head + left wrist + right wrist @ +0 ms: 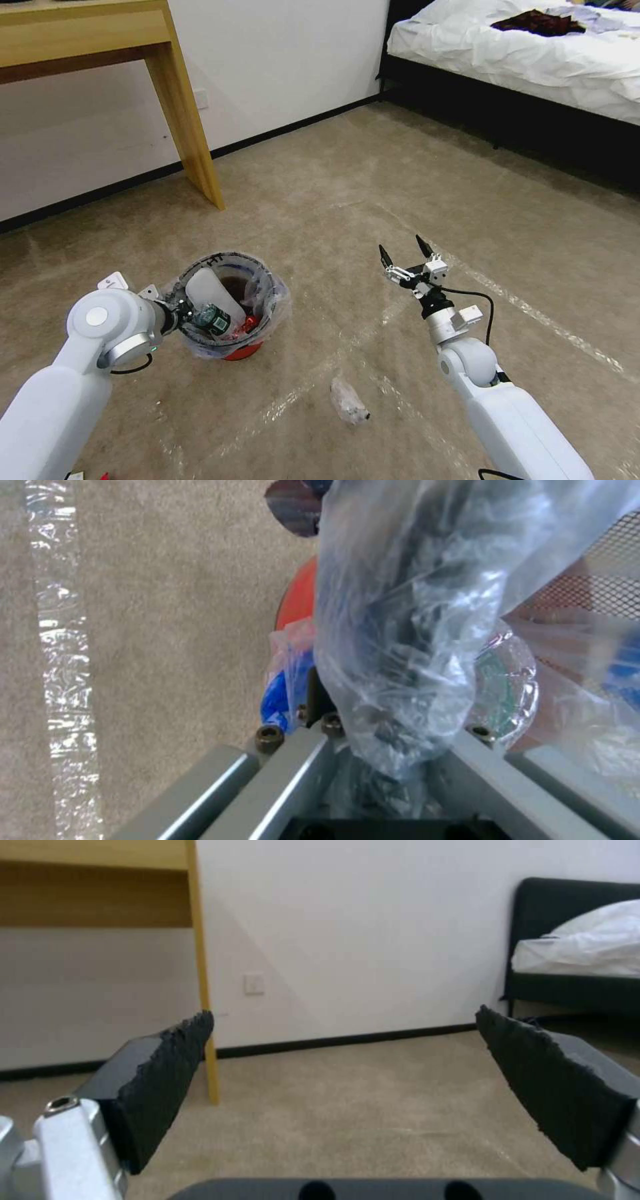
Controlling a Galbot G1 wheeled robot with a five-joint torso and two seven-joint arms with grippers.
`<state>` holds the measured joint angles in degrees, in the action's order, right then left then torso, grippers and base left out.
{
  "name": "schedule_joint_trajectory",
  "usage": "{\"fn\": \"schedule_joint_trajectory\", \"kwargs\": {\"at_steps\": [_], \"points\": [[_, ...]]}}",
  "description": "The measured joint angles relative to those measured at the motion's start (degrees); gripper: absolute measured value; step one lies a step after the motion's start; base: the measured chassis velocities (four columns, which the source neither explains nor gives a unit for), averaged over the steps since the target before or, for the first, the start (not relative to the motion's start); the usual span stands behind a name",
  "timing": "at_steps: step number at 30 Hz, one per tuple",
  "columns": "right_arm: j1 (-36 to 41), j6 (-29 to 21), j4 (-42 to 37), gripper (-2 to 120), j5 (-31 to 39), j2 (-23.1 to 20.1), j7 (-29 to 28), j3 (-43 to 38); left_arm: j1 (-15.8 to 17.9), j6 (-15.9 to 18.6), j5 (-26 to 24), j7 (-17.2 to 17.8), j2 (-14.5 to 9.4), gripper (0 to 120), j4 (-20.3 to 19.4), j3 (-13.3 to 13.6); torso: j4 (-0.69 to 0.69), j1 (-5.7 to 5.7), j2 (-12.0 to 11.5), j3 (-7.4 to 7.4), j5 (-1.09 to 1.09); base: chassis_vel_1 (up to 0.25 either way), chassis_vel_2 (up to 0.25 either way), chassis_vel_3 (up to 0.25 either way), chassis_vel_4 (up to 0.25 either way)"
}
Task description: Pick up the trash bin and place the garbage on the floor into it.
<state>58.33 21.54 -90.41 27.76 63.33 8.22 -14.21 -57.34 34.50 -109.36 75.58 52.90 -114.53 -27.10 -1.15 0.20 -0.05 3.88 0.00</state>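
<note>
- The trash bin (pixel 230 313), a small red bucket lined with a clear bag, sits lower left of centre in the head view, gripped at its near-left rim by the left end effector (pixel 179 313); the left wrist view shows the fingers clamped through the crinkled liner (pixel 400 645), so it holds the bin.
- Inside the bin lie a flat white slipper (pixel 213 297), a green-labelled bottle (pixel 215 321) and red scraps.
- One piece of garbage is left on the floor (pixel 320 173): a crumpled clear plastic bottle (pixel 349 402), low in the frame just right of centre, lying beside a tape line (pixel 533 310).
- The right end effector (pixel 407 257) hangs right of centre, spread wide and empty, its fingertips pointing up-frame toward the wall.
- The bottle lies below and left of that end effector, between the two arms and nearer the right one; its long axis runs roughly up-and-down the frame, tilted slightly toward the lower right.
- My judgement: the right arm must draw back and tip downward to reach it.
</note>
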Motion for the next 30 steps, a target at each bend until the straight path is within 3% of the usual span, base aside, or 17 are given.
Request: {"fn": "schedule_joint_trajectory", "kwargs": {"at_steps": [2, 4, 5, 6, 7, 9, 10, 13, 16, 22, 30], "points": [[-0.03, 0.09, 0.03, 100, -0.47, -2.34, 1.31, 0.69, -0.05, -0.01, 0.03, 0.0, 0.0, 0, -0.14, -0.01, 0.0, 0.01, 0.0, 0.0, 0.0, -0.035, 0.055, 0.006, -0.035], [-0.62, 0.33, 0.09, 100, -0.25, -7.44, 3.04, 3.48, -0.13, -0.02, -0.03, -0.02, -0.16, 0, -0.4, -0.06, -0.02, 0.0, 0.0, -0.01, -0.01, 0.0, 0.0, 0.0, 0.0], [-0.62, 0.33, 0.09, 100, -0.25, -7.44, 3.04, 3.48, -0.13, -0.02, -0.03, -0.02, -0.16, 0, -0.4, -0.06, -0.02, 0.0, 0.0, -0.01, -0.01, 0.0, 0.0, 0.0, 0.0], [-0.93, -0.55, -0.2, 100, 1.54, -10.89, 6.25, 5.22, -0.23, -0.04, -0.13, -0.02, -0.32, 0, -0.56, -0.1, -0.02, 0.0, 0.0, -0.01, 0.01, 0.0, 0.0, 0.0, 0.0], [-0.93, -0.55, -0.2, 100, 1.54, -10.89, 6.25, 5.22, -0.23, -0.04, -0.13, -0.02, -0.32, 0, -0.56, -0.1, -0.02, 0.0, 0.0, -0.01, 0.01, 0.0, 0.0, 0.0, 0.0], [-1.57, -2.82, -0.38, 100, 7.09, -18.75, 14.57, 10.38, -0.63, -0.05, -0.03, -0.02, -0.34, 0, -0.82, -0.13, 0.01, 0.0, 0.0, -0.01, 0.01, 0.0, 0.0, 0.0, 0.0], [-1.57, -2.82, -0.38, 100, 7.09, -18.75, 14.57, 10.38, -0.63, -0.05, -0.03, -0.02, -0.34, 0, -0.82, -0.13, 0.01, 0.0, 0.0, -0.01, 0.01, 0.0, 0.0, 0.0, 0.0], [-1.5, -5.37, -0.27, 100, 11.85, -27.59, 20.71, 15.73, -0.3, -0.05, 0.37, 0.0, 0.38, 0, -0.64, 0.58, 0.0, 0.0, 0.01, -0.01, -0.04, 0.0, 0.0, 0.0, 0.0], [-1.64, -5.84, 0.43, 100, 14.26, -30.82, 25.88, 18.82, 0.32, -0.02, 0.48, -0.12, 0.79, 0, -0.22, 1.14, -0.05, 0.0, 0.01, -0.01, 0.0, 0.0, 0.0, 0.0, 0.0], [-5.96, -2.69, 5.97, 100, 11.56, -31.94, 35.03, 26.81, 0.42, 0.11, 0.55, -0.17, 0.77, 0, -0.13, 1.26, 0.0, 0.0, 0.0, -0.01, 0.01, 0.0, 0.0, 0.0, 0.0], [-8.16, -1.51, 8.39, 100, 10.31, -31.4, 36.4, 32.36, 0.41, 0.12, 0.49, -0.18, 0.62, 0, -0.39, 1.16, -0.01, 0.0, 0.01, -0.01, 0.0, 0.0, 0.0, 0.0, 0.0]]}}
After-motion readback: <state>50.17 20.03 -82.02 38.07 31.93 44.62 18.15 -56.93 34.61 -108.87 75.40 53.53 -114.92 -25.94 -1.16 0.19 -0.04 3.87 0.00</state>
